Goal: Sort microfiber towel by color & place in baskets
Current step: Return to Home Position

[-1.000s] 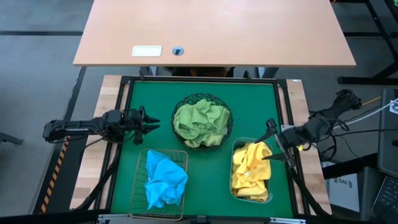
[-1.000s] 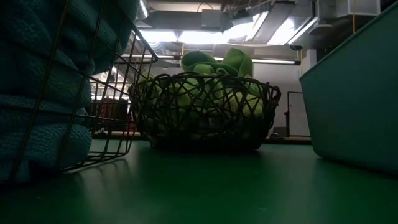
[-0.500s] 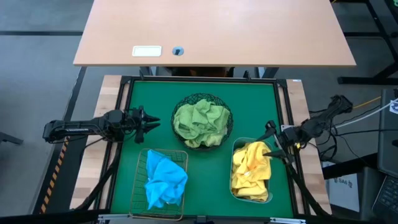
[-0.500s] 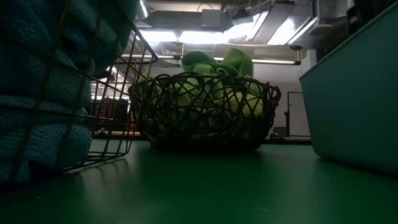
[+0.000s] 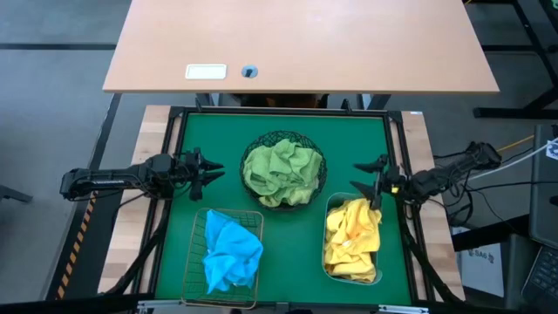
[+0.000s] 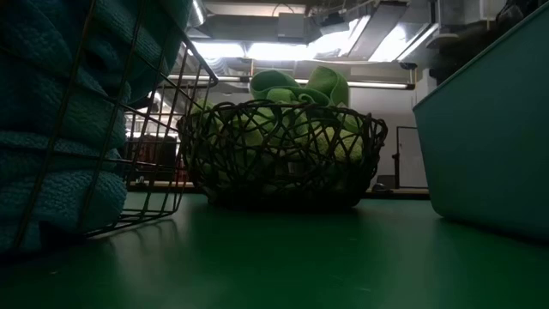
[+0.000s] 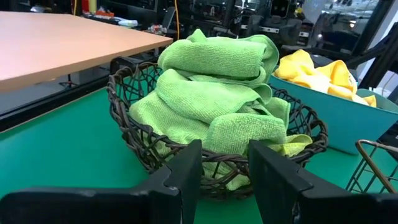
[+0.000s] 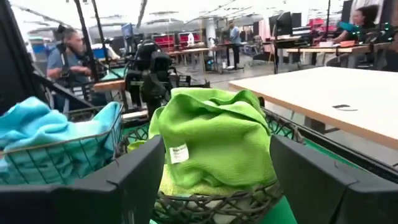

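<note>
**Sorting complete; both grippers empty and standing off.**
We found the right gripper spread wide and empty beside the translucent bluish plastic tub of yellow cloths, having swung off it within the last second. The left gripper, narrowly parted and empty, had not moved from beside the round black wire-mesh bowl of green cloths. Blue cloths filled the copper wire basket. We judged the arms withdrawn because nothing remained to sort.

Mesh bowl mid-desk, wire basket front-left of it, plastic tub front-right, towels inside all three, left hand left of bowl, right hand right of bowl.
</note>
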{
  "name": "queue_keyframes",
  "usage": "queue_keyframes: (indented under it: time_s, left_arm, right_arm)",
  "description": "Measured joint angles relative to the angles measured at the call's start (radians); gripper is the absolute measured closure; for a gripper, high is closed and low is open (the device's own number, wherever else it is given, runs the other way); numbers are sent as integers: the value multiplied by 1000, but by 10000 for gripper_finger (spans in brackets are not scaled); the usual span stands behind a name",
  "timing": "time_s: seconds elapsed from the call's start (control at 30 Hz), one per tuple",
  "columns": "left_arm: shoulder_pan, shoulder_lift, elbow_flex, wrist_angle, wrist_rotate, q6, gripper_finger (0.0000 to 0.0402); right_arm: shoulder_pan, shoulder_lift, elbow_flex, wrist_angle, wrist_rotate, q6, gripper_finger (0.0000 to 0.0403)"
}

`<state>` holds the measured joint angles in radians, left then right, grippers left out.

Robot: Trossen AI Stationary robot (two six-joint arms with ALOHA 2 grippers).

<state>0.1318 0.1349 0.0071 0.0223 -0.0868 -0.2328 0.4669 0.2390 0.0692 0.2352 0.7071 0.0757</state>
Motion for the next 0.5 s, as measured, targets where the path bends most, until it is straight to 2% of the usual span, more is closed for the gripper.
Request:
queue_keyframes:
  time_s: [0.33, 0.5]
  left_arm:
    - [0, 0, 0, 0, -1, 7, 278]
    - [0, 0, 0, 0, -1, 7, 278]
  right_arm:
    - [-189, 121, 1, -20, -109, -58, 113]
    - [-305, 173, 1, -18, -260, -58, 113]
